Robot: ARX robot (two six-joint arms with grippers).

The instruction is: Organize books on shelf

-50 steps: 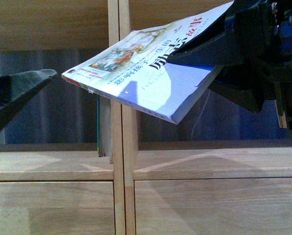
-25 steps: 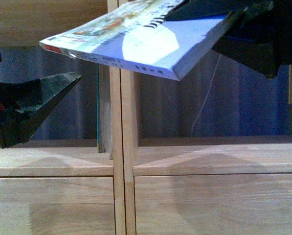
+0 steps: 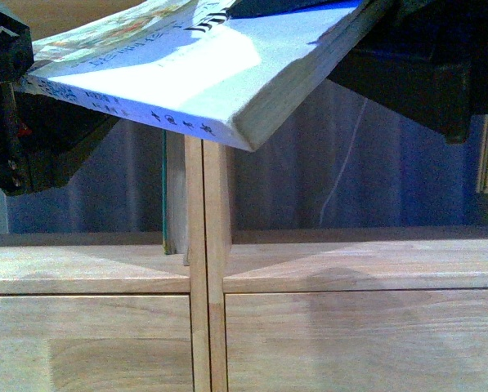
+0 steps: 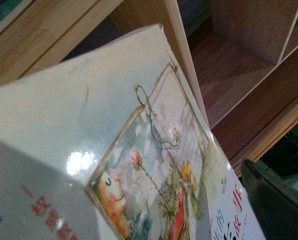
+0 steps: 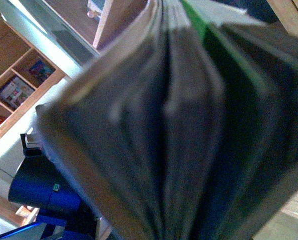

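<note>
The white-covered book (image 3: 178, 73) hangs flat and tilted across the top of the front view, in front of the shelf (image 3: 207, 269). My right gripper (image 3: 366, 41) is shut on its right end. My left gripper (image 3: 27, 102) is open at the book's left corner; I cannot tell if it touches. The book's illustrated cover (image 4: 153, 165) fills the left wrist view. Its fanned pages (image 5: 178, 130) fill the right wrist view, blurred. The slim teal book (image 3: 163, 196) stands upright in the left compartment against the centre divider.
Two plain drawer fronts (image 3: 350, 343) lie below the open compartments. The right compartment (image 3: 350, 180) shows its back wall. A dark gripper part (image 4: 276, 200) shows beside the book. Another shelf with books (image 5: 14, 85) and a blue object (image 5: 39, 192) show behind.
The white-covered book has risen and moved left, closer to the camera. My left gripper has come up from below to the book's left corner.
</note>
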